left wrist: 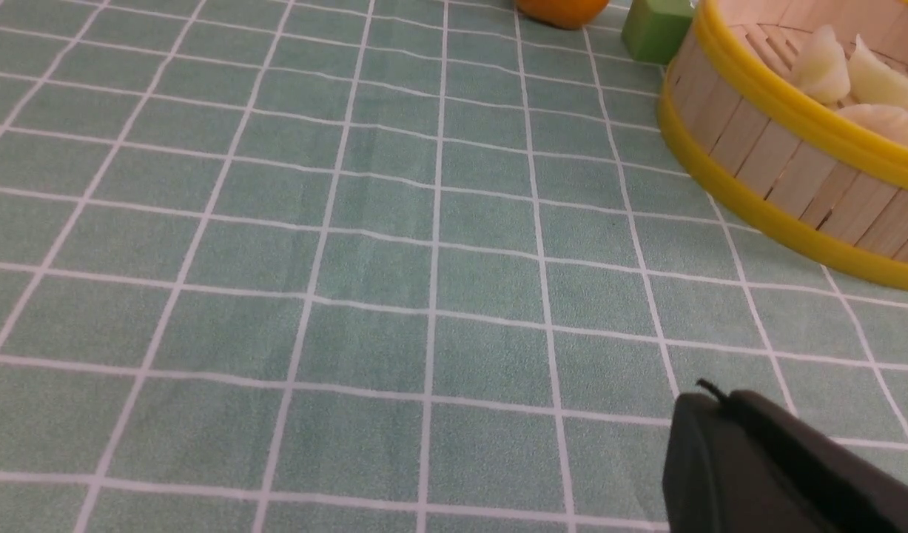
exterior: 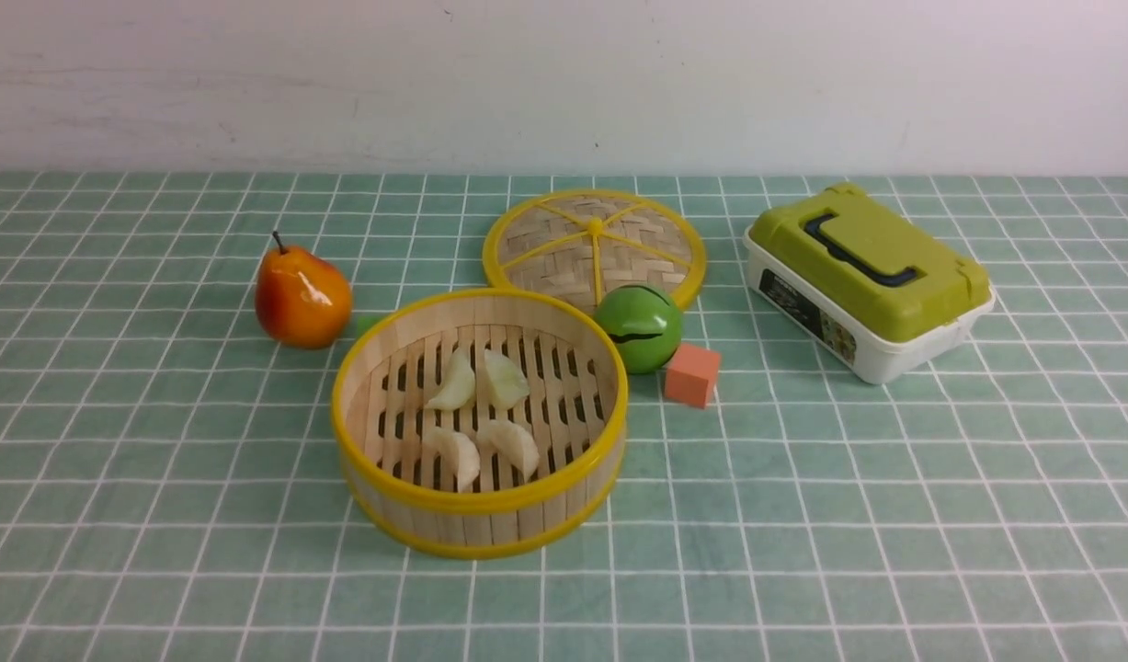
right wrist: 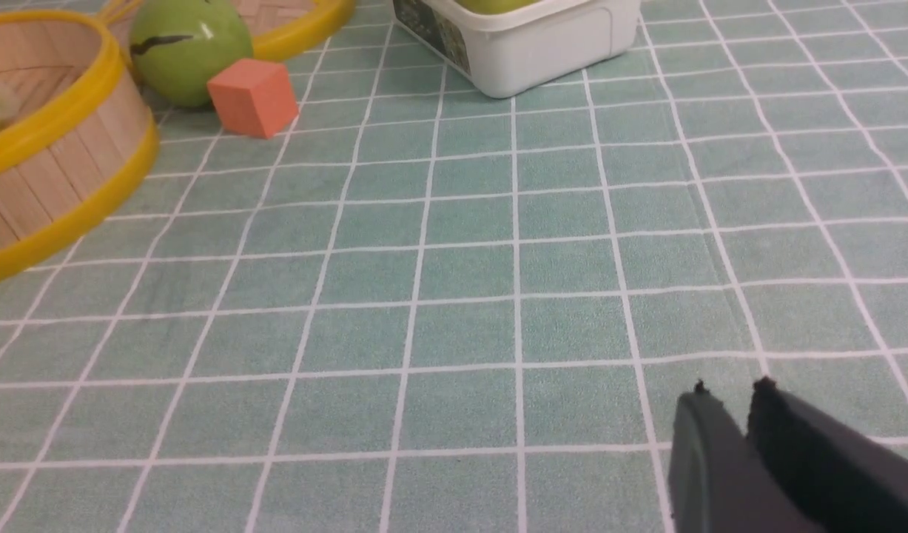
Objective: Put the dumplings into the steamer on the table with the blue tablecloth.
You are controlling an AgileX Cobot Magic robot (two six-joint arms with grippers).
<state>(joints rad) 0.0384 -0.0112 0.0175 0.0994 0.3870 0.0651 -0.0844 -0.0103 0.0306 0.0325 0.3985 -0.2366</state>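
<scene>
The dark label on the white box (exterior: 871,317) is too small to read.

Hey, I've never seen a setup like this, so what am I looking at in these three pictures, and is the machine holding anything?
This is a two-armed robot working at a table covered by a teal checked cloth. The wide picture looks forward from between its arms; the other two come from cameras on each wrist.

On the cloth sits a round bamboo steamer with yellow rims, with four pale crescent dumplings lying inside it. Behind it lies a flat woven lid. Around it are an orange-red pear, a shiny green ball, a small salmon cube and a white box with a green lid. A small green block sits beside the steamer.

The dark shapes in the wrist pictures are the left gripper, shut, and the right gripper, slightly parted. Neither holds anything.
</scene>
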